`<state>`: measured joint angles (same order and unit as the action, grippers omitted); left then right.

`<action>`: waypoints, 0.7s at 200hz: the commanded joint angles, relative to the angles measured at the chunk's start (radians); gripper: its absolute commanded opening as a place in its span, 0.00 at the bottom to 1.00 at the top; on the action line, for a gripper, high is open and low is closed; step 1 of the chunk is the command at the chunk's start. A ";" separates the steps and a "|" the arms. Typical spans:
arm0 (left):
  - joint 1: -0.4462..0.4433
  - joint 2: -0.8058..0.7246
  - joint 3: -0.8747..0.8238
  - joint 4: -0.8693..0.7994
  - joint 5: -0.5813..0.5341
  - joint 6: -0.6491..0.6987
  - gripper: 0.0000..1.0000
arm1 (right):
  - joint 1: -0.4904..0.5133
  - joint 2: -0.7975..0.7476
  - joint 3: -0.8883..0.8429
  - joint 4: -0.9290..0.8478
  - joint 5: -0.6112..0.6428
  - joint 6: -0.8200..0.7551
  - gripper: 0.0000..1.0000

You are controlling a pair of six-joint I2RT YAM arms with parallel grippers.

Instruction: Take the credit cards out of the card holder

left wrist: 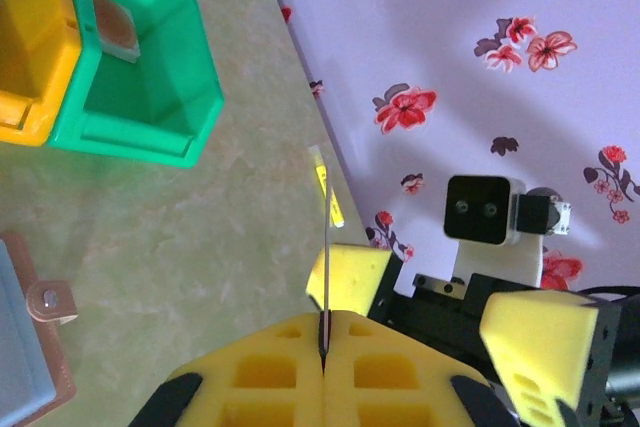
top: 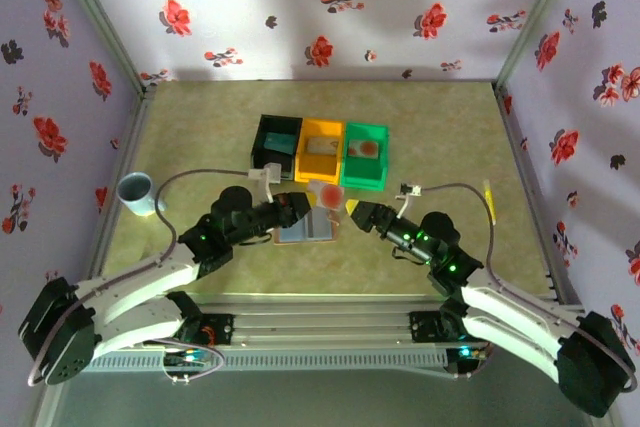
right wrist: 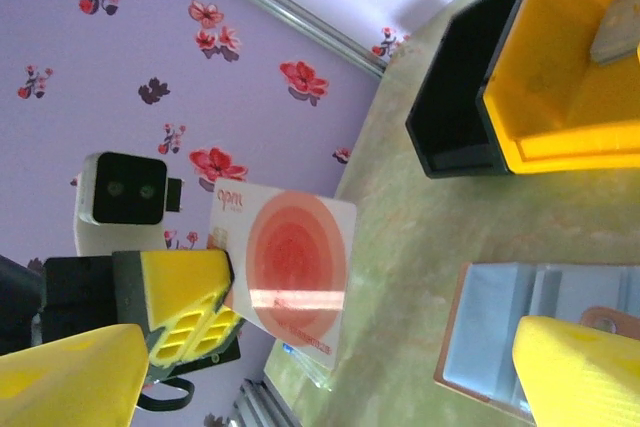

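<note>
Pinching the pale card (right wrist: 290,277) with the orange-red spot, the left claw (left wrist: 325,332) is clenched on one short end. It holds the card roughly flat in the air, clear of the desk (top: 200,137) and just above the far edge of the holder (top: 308,229). The holder lies open on the desk, blue-grey side up, below and between the two claws. Whether another card sits in its slots I cannot tell.

The right claw (top: 352,209) is released, its jaws wide and grasping nothing. It is close to the card's free end, and from the left wrist one of its fingers (left wrist: 350,277) stands just beside the card's edge.

The grip looks like the weak point. Only a narrow strip of a thin, slick card is caught, so a nudge from that near finger could make it swivel or slide out. If the right claw closes while off line, it would likely push the card aside instead of catching it. The two claws are also near enough to bump. A dropped card would probably land on the holder or flat on the desk, where it is hard to pick up.
</note>
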<state>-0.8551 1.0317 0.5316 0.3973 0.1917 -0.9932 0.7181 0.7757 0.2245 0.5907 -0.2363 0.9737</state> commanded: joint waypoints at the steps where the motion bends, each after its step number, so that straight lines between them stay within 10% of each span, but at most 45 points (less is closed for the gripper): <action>1: -0.015 0.028 -0.011 0.096 -0.034 -0.016 0.00 | 0.007 0.019 -0.011 0.110 -0.033 0.034 0.93; 140: -0.043 0.078 -0.030 0.179 -0.001 -0.036 0.00 | 0.054 0.089 0.000 0.169 0.010 -0.040 0.77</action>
<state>-0.8856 1.1072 0.5129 0.5274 0.1677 -1.0233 0.7658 0.8719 0.2203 0.7353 -0.2501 0.9840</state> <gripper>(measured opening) 0.069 0.777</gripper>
